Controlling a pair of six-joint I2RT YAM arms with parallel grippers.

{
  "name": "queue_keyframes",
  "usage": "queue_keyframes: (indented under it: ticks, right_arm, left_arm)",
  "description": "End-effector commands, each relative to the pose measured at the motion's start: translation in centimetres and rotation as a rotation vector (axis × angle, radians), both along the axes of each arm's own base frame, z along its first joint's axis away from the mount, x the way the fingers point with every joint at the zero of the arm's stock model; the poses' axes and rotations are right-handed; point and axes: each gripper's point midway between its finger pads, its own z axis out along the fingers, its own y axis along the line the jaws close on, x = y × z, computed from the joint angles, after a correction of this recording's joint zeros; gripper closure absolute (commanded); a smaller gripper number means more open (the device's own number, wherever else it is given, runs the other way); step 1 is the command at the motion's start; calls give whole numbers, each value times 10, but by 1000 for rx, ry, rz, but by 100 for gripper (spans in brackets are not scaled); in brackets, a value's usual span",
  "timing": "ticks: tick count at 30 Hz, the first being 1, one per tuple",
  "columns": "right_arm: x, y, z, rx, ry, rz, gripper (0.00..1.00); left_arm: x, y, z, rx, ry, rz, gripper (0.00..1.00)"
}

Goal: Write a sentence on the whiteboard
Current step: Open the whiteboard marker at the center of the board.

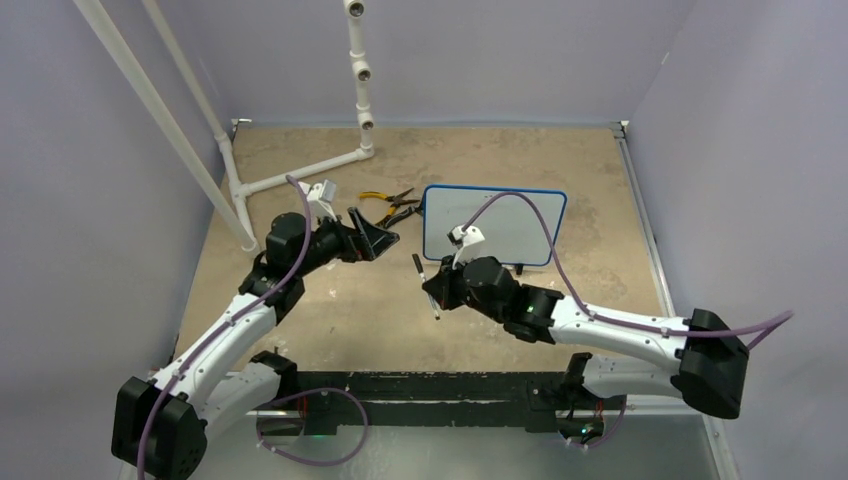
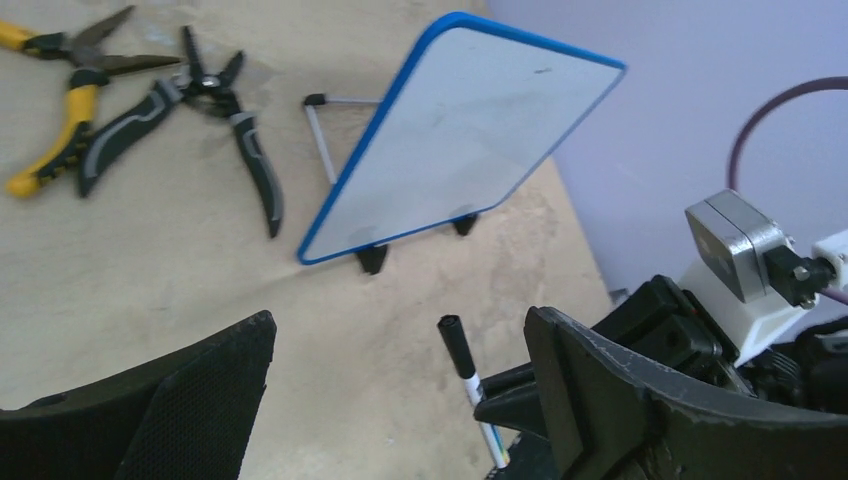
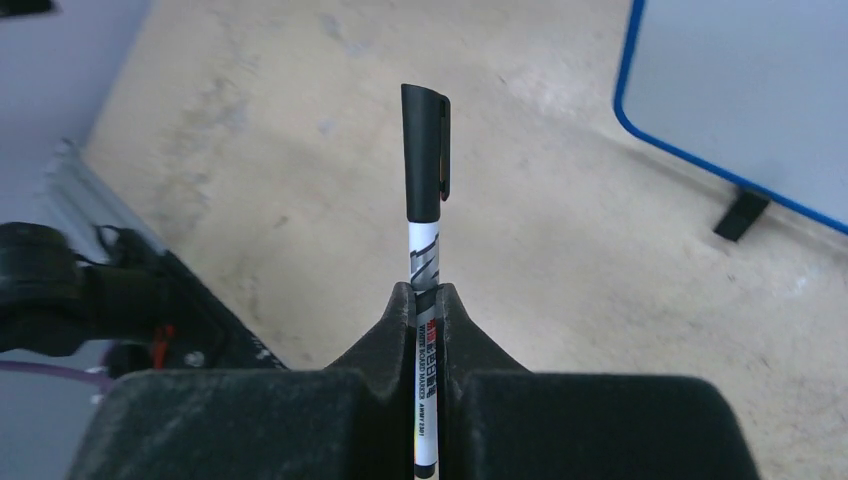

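Clamping my right claw together on a marker, I grip its white barrel between both fingers, with the black cap on and pointing away from me. My left claw stands spread wide over bare bench, near the right one but apart from it.

Just beyond the marker, the whiteboard stands tilted on two black feet near the middle of the bench, its blue frame clear of both claws. To its left lie yellow-handled pliers and black-and-grey pliers, close to the left claw and close to the board's left edge.

Only the left wrist view shows the wire prop behind the board and a small dark speck near its top edge. The right wrist view catches only the board's lower corner and one foot.

A white pipe frame crowds the far left corner. Lilac walls close three sides. Open bench lies right of the board and between it and the black rail at the near edge.
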Motion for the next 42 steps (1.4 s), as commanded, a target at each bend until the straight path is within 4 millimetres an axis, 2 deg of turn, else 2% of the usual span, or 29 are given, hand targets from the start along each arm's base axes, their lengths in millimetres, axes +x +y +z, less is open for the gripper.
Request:
queue_keyframes:
  ticks: [1, 5, 10, 13, 16, 20, 22, 24, 28, 31, 35, 36, 37, 40, 42]
  right_arm:
    - [-2, 16, 43, 140, -94, 67, 100]
    - [-5, 19, 61, 201, -128, 90, 100]
    - [-7, 18, 76, 247, -158, 105, 100]
    - [-7, 16, 79, 250, -165, 101, 100]
    - [-8, 16, 81, 253, -171, 108, 100]
    - [-8, 15, 79, 249, -170, 105, 100]
    - [-9, 15, 78, 245, -169, 107, 100]
    - [-9, 14, 78, 243, -170, 110, 100]
    - [-10, 14, 75, 231, -169, 115, 100]
    - [-10, 13, 75, 222, -176, 117, 100]
    - [-7, 11, 81, 227, -188, 101, 100]
    - [-6, 10, 83, 234, -189, 93, 99]
    - [-5, 9, 87, 251, -189, 78, 87]
    - [-5, 7, 98, 319, -187, 48, 40]
    - [-6, 5, 112, 410, -194, 26, 24]
  left_arm:
    - [-20, -33, 42, -163, -70, -168, 5]
    - [-27, -44, 48, -182, -74, -223, 5]
    - [-28, -53, 32, -154, -12, -244, 5]
    - [-33, -62, 25, -143, 17, -269, 7]
    - [-35, -68, 24, -149, 24, -272, 19]
    - [-35, -74, 30, -178, 21, -270, 43]
    - [-34, -75, 29, -184, 27, -264, 51]
    - [-31, -73, 26, -176, 41, -243, 57]
    - [-29, -74, 27, -188, 48, -232, 60]
    - [-30, -77, 33, -213, 44, -248, 70]
    - [-34, -82, 41, -255, 39, -283, 100]
    - [-34, -81, 44, -268, 35, -282, 100]
    - [-33, -80, 46, -279, 34, -267, 100]
    - [-28, -72, 55, -335, 28, -187, 100]
    - [-25, -66, 68, -411, 7, -141, 100]
